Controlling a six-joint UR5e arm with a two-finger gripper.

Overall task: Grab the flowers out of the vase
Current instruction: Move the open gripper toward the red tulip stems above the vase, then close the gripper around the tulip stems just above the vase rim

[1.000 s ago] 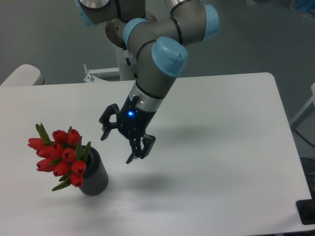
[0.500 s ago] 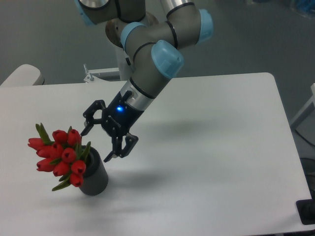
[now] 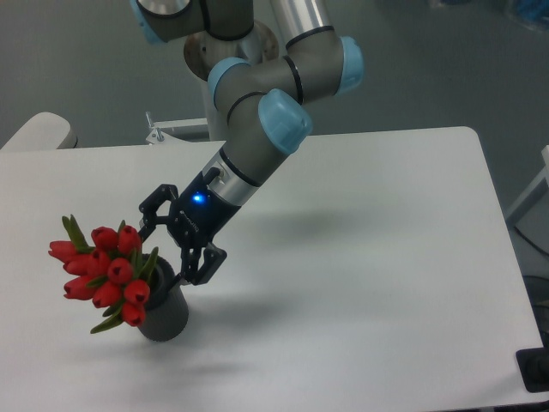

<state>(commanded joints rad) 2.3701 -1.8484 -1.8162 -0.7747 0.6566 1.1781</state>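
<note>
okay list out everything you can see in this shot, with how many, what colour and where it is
flowers: one bunch of red tulip buds with green leaves, standing in the vase, leaning left, front left of the table
vase: one, dark grey-black, front left of the table
table: one, white, fills most of the view
metal bracket: one, silver, at the table's far edge near the arm's base
gripper: one, black with a blue light, jaws open, just right of the flowers, above the vase
arm: one, grey with light blue caps, reaching down from the top
</note>
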